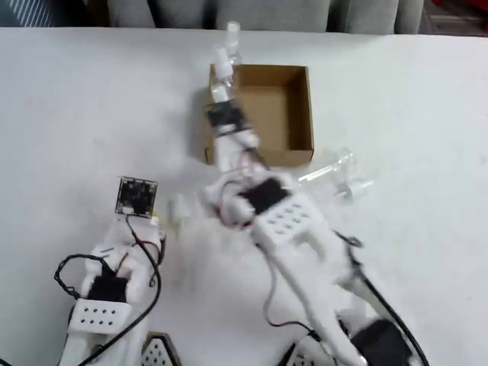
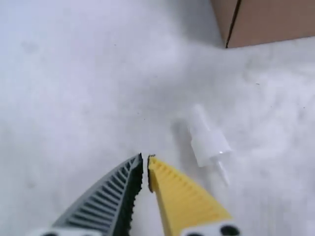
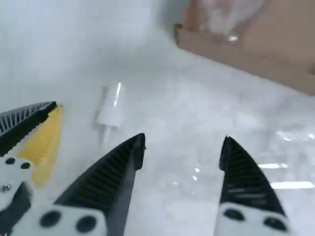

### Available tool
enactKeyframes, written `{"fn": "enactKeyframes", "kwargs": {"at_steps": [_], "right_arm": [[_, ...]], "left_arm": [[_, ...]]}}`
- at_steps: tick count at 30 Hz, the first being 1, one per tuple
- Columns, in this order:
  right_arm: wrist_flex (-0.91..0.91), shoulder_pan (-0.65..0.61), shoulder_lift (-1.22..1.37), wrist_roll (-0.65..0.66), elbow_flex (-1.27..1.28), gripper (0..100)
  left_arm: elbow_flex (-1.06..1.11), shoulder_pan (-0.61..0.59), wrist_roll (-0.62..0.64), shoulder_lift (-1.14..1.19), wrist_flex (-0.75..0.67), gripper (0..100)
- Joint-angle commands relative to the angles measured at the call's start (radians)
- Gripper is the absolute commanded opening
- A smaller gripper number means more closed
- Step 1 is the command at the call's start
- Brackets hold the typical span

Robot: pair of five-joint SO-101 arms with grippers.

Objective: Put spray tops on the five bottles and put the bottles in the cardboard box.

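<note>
Cardboard box [image 1: 299,107] sits open on the white table [image 1: 76,99]. A clear bottle [image 1: 226,52] sticks up at its far corner; I cannot tell if it is inside. A second bottle [image 1: 335,171] lies on the table beside the box. A white spray top [image 2: 209,142] lies near both grippers. The left gripper [image 2: 145,158] is pinched together on nothing. The right gripper [image 3: 182,140] is spread wide, holding nothing.
</note>
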Motion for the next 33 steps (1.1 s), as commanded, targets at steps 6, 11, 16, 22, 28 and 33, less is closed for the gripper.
{"fn": "enactKeyframes", "kwargs": {"at_steps": [6, 11, 16, 22, 28, 33], "right_arm": [[0.045, 0.469, -0.251, -0.002, 0.008, 5.9], [-0.076, 0.647, -0.251, -0.006, 0.095, 3.9], [-0.174, 0.74, -0.249, -0.011, 0.172, 3.9], [-0.271, 0.742, -0.249, -0.074, 0.249, 3.5], [-0.303, 0.742, -0.182, -0.109, 0.255, 3.8], [-0.423, 0.783, 0.038, -0.109, 0.195, 3.9]], "left_arm": [[0.0, -0.01, -0.011, -0.018, 0.002, 2], [0.0, -0.01, -0.011, -0.018, 0.003, 2], [0.0, -0.01, -0.011, -0.018, 0.005, 2], [0.0, -0.007, -0.011, -0.018, 0.006, 2], [0.0, 0.016, -0.011, -0.018, 0.006, 2], [0.0, 0.031, -0.011, -0.018, 0.006, 2]]}}
